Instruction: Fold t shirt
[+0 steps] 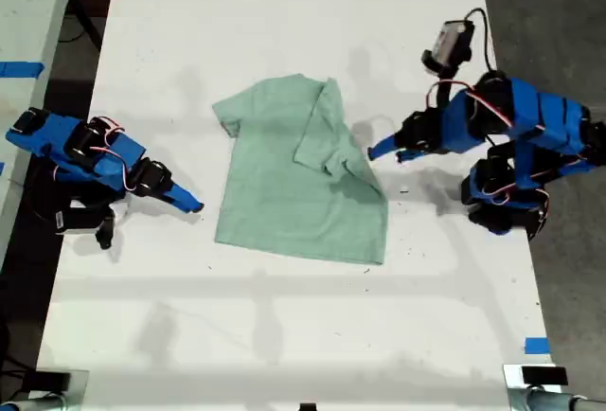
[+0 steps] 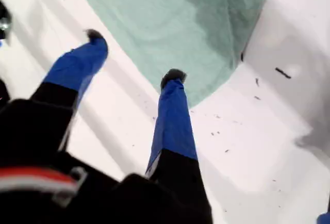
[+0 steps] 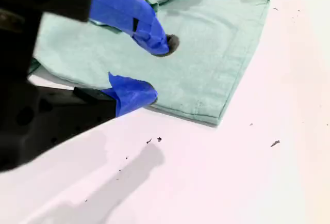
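Observation:
The pale mint-green t shirt (image 1: pixel 284 193) lies flat on the white table (image 1: pixel 284 335), with one sleeve side folded over its middle towards the exterior view's right. My first gripper (image 1: pixel 383 152) hangs just off the shirt's edge on the exterior view's right. In its wrist view that gripper (image 2: pixel 134 56) is open and holds nothing, with the shirt (image 2: pixel 165 17) ahead of its fingertips. My second gripper (image 1: pixel 194 205) sits low near the shirt's edge on the exterior view's left. This gripper (image 3: pixel 159 68) is also open and empty, close to the shirt (image 3: pixel 206 53) near its hem corner.
Small dark specks (image 2: pixel 281 72) dot the table by the shirt. A strip of blue tape (image 1: pixel 535 345) marks the table's near corner at the exterior view's right. A second table with blue tape (image 1: pixel 19 68) stands at the exterior view's left.

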Tool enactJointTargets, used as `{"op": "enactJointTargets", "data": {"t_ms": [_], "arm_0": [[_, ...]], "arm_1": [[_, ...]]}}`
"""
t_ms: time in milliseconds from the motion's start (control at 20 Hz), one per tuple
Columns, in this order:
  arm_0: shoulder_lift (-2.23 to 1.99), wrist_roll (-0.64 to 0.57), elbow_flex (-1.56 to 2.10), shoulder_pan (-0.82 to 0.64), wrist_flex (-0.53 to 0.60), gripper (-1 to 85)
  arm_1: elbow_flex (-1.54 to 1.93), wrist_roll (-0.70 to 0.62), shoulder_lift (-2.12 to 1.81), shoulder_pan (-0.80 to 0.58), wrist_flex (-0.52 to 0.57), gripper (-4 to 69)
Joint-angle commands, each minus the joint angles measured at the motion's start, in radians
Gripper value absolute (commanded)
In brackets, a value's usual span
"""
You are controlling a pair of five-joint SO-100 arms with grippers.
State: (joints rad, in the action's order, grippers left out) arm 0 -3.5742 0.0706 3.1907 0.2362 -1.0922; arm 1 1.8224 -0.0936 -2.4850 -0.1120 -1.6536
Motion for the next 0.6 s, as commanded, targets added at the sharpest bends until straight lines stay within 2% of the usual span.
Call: {"op": "enactJointTargets", "data": {"t_ms": [0,100,150,200,400,500,550], "arm_0": [[-0.009,-0.005,0.015,0.006,-0.002,11.6],[-0.009,-0.005,0.015,0.005,-0.002,11.6],[-0.009,-0.005,0.015,0.005,-0.002,11.6],[-0.009,-0.005,0.015,0.006,-0.002,11.6],[-0.009,-0.005,0.015,0.006,-0.002,11.6],[-0.009,-0.005,0.015,0.005,-0.002,11.6],[-0.009,-0.005,0.015,0.005,-0.002,11.6]], "arm_1": [[0.454,0.094,-0.367,0.144,0.201,1.5],[0.81,0.08,-0.637,0.192,0.351,1.6],[0.969,0.054,-0.833,0.21,0.388,1.7],[1.098,0.029,-1.032,0.213,0.362,1.7],[1.203,0.029,-1.017,0.215,0.327,3.0],[1.267,0.04,-1.015,0.212,0.284,8.5],[1.267,-0.074,-1.0,0.204,0.281,9.3]]}}
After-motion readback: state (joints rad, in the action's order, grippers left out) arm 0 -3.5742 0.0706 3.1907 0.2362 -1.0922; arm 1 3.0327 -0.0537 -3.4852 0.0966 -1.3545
